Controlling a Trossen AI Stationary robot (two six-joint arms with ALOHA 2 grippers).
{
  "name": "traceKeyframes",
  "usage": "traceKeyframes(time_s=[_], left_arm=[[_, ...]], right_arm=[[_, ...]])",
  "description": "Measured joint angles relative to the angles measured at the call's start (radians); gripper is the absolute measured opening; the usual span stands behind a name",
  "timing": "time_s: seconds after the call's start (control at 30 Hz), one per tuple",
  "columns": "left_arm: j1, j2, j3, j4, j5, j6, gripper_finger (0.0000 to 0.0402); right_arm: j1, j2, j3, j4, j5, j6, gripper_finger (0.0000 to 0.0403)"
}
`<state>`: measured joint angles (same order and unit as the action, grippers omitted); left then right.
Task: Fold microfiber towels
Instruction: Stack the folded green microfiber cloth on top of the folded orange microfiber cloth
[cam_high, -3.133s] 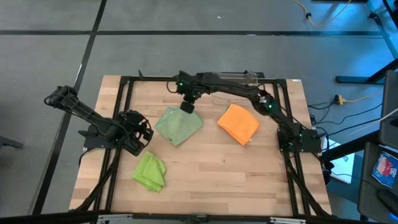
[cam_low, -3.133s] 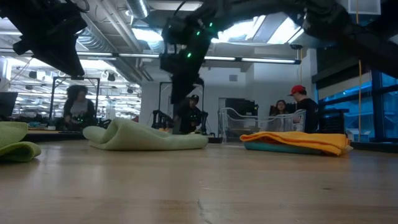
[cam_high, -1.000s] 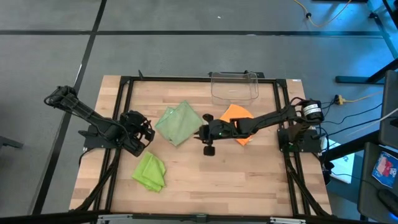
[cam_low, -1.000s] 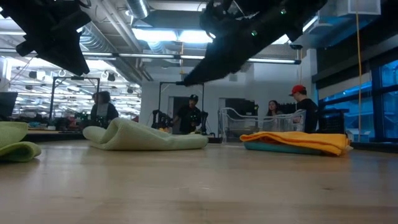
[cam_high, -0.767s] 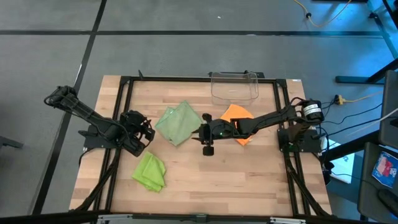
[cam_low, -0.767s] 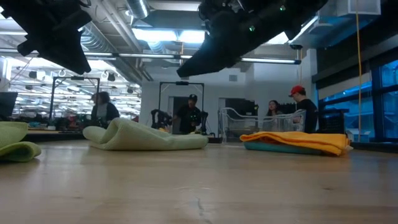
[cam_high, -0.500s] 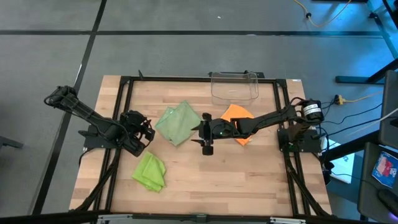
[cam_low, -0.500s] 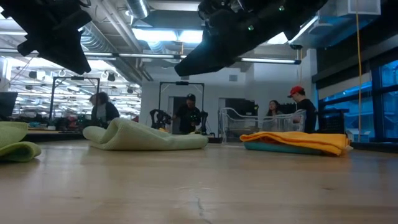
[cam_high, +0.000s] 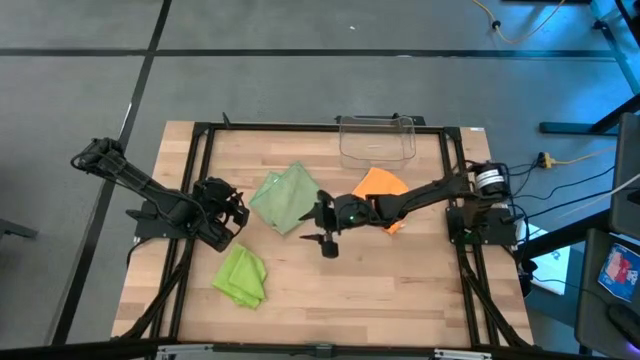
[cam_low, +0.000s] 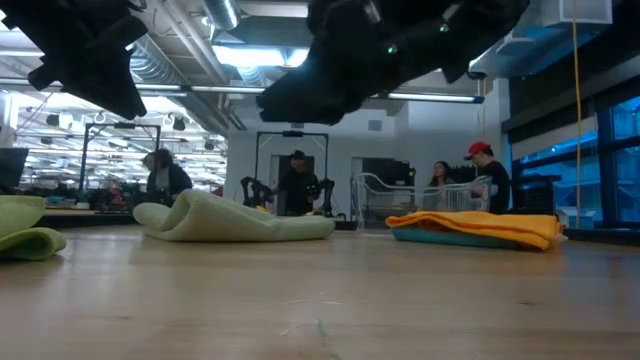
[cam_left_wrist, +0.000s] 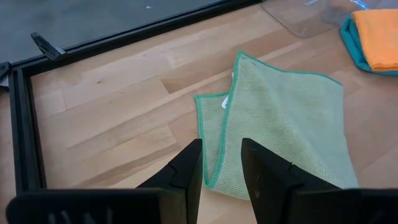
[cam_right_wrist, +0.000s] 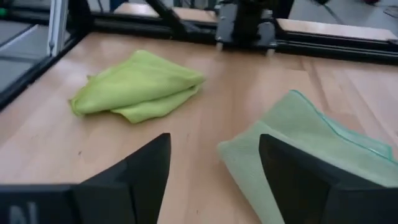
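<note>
Near table centre, just beside the pale sage towel (cam_high: 288, 198), the right gripper (cam_high: 323, 240) now hangs w/ jaws spread wide and empty; a sec ago they were nearly pinched together, so it has let go & readied for a new pick. It has also slid a bit closer to the sage towel's near edge vs. a sec ago. Right wrist view shows the lime towel (cam_right_wrist: 137, 85) bunched further off, sage corner right ahead. Orange towel (cam_high: 383, 190) sits stacked on the teal towel (cam_left_wrist: 349, 34) under the right arm, next to the clear bin (cam_high: 376, 140), both look folded already. Left gripper (cam_left_wrist: 221, 171) waits at the left side, fingers part-way apart, holding nothing, aimed at the sage towel. Judgement: sage is half-folded, prob. next fold or lime pickup coming; lime not yet folded.
</note>
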<state>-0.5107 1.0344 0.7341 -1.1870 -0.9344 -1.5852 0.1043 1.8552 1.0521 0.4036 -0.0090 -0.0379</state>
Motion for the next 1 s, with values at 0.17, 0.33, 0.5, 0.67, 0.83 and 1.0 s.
traceKeyframes(time_s=[0.17,0.33,0.5,0.67,0.83,1.0], left_arm=[[0.000,0.000,0.000,0.002,0.000,0.000,0.0103],[0.000,0.000,0.000,0.004,0.003,0.000,0.0103],[0.000,0.000,0.000,0.005,0.006,0.000,0.0103],[0.000,0.000,0.000,0.000,0.005,0.000,0.0103],[0.000,0.000,0.000,0.000,0.005,0.000,0.0103],[0.000,0.000,0.000,0.003,0.004,0.000,0.0103]], right_arm=[[0.006,0.113,0.099,0.001,-0.001,-0.083,0.0246],[0.006,0.217,0.229,-0.082,0.078,-0.196,0.0245],[0.005,0.288,0.305,-0.160,0.094,-0.259,0.0245],[0.006,0.345,0.325,-0.164,0.107,-0.261,0.0245],[0.006,0.377,0.325,-0.157,0.256,-0.263,0.0245],[0.001,0.389,0.325,-0.147,0.320,-0.290,0.0245]])
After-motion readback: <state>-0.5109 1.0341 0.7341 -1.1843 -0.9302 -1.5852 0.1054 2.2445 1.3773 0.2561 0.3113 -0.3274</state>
